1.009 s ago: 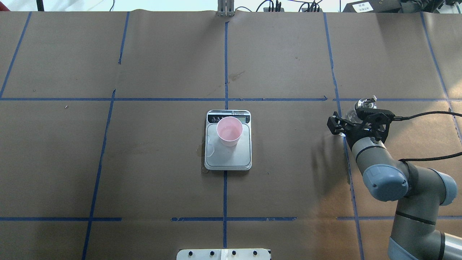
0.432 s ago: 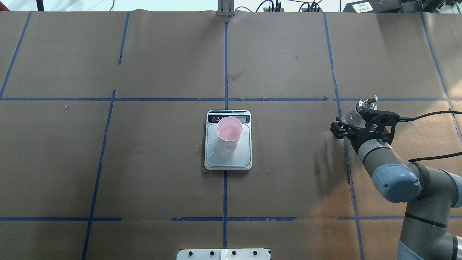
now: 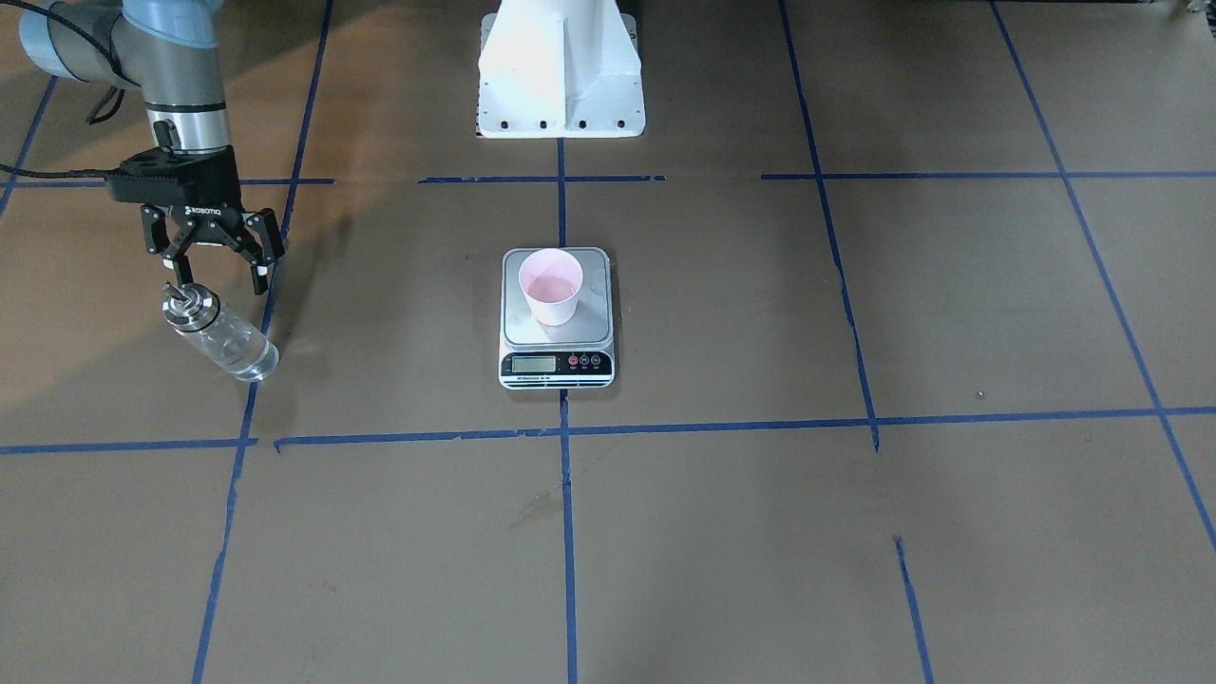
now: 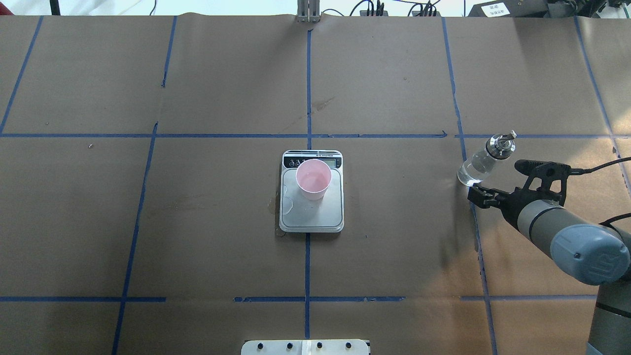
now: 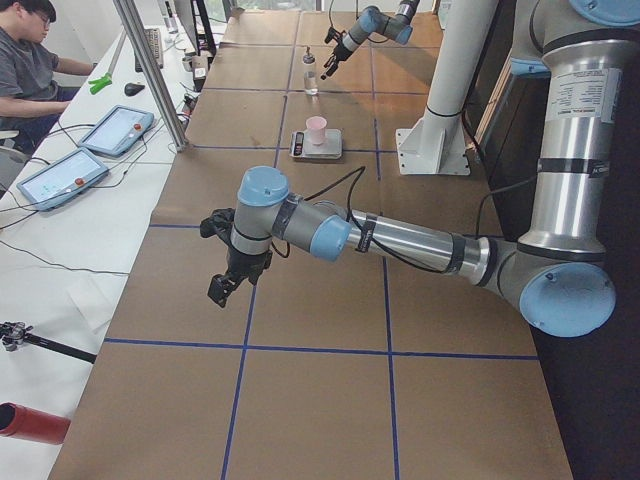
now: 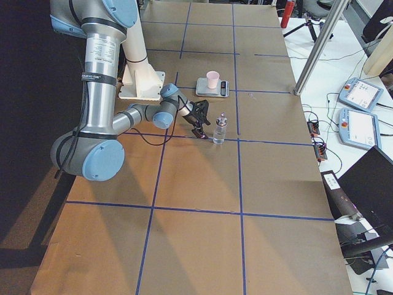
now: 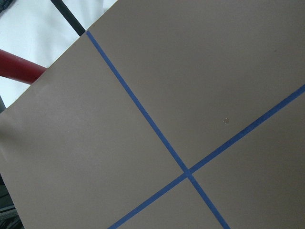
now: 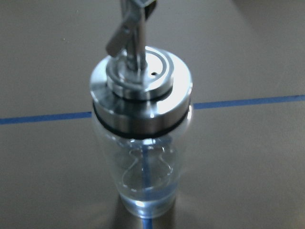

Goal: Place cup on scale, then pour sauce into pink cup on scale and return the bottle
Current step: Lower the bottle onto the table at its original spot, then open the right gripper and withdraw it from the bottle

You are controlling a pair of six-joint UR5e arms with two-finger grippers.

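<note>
The pink cup [image 4: 313, 178] stands upright on the scale [image 4: 315, 214] at the table's middle, and both also show in the front view, the cup [image 3: 551, 285] on the scale [image 3: 591, 325]. The clear bottle [image 4: 485, 160] with its metal cap stands upright on the paper at the right, and fills the right wrist view [image 8: 140, 129]. My right gripper [image 4: 498, 180] is open and empty just in front of the bottle, clear of it; the front view shows the gripper's [image 3: 217, 275] spread fingers above the bottle [image 3: 218, 337]. My left gripper [image 5: 220, 285] hovers over bare paper far from these; it is open.
A thin wet outline lies on the scale's plate to the cup's left [image 4: 288, 202]. The white robot base [image 3: 559, 76] stands in front of the scale. An operator [image 5: 30, 60] and control tablets [image 5: 115, 128] are beyond the table's far edge. Blue tape lines grid the brown paper.
My right gripper, which was around the bottle, has drawn back toward the robot's base. The bottle stayed standing in place. Cup and scale have not moved.
</note>
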